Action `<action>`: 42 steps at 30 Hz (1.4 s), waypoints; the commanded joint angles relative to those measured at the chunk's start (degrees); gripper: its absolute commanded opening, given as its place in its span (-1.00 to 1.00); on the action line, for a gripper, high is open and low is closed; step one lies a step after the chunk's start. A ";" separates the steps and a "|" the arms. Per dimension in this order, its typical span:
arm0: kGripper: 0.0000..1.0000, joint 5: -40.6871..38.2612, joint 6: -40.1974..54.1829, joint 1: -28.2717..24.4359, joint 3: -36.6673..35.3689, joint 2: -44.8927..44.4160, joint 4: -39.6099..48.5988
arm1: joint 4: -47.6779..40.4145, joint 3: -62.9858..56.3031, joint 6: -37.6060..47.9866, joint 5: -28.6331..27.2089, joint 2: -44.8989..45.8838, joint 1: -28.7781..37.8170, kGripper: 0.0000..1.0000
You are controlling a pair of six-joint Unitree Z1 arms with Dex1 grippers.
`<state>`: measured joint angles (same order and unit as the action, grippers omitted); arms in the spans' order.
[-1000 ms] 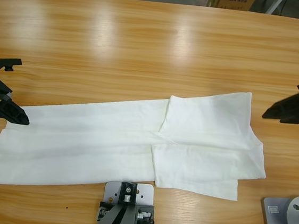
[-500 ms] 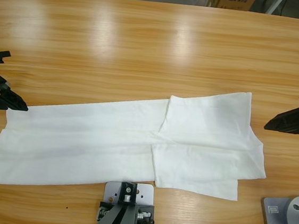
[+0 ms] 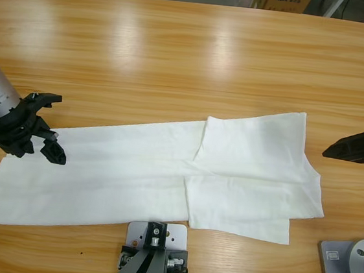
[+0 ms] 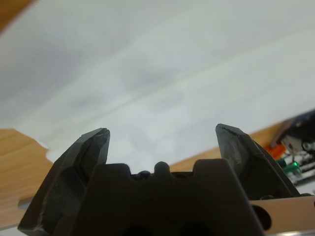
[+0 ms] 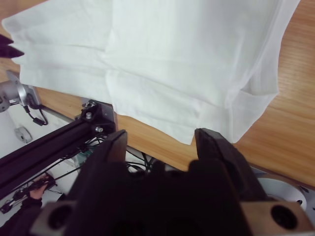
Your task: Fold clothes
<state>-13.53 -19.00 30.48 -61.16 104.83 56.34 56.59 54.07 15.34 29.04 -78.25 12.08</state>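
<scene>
Your T-shirt [image 3: 165, 174] lies flat on the near half of the counter [image 3: 178, 51], folded into a long white band that runs from the near left corner up toward the right. Its left end stops just short of the counter's front edge; the long near edge passes close to the front edge at the middle. At the right end you see two overlapping folded flaps, the upper one reaching farthest back, the lower one squared off toward the front. In the right wrist view the shirt [image 5: 162, 54] shows the same layered corner, with bare wood beyond it.

You have open wood across the whole far half of the counter, and a strip of bare counter to the right of the shirt.

Your left hand [image 3: 49, 152] sits over the shirt's left end, on a silver forearm coming in from the left edge and angled down toward the cloth. Its jaws stand apart, with white fabric [image 4: 162, 78] filling the view between them and nothing gripped. Your right hand [image 3: 337, 151] hangs near the right edge, well apart from the shirt, pointing left toward it; its jaws are spread, holding nothing.

The counter is glossy light wood with bright reflections.
</scene>
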 commanded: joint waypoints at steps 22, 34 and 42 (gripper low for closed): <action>0.62 -3.85 0.40 5.27 0.99 8.71 0.26 | -3.77 -4.06 2.42 -2.05 -0.33 1.35 0.12; 0.54 -3.48 0.31 5.59 1.04 6.84 2.54 | -3.95 -4.17 2.59 -2.05 -0.24 1.35 0.13; 0.45 -7.86 2.47 8.47 0.60 7.49 5.94 | -4.09 -4.36 2.68 -2.05 -0.41 1.37 0.14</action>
<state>-17.90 -18.52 36.59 -60.81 112.05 59.35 53.39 51.61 17.36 27.60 -77.11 12.88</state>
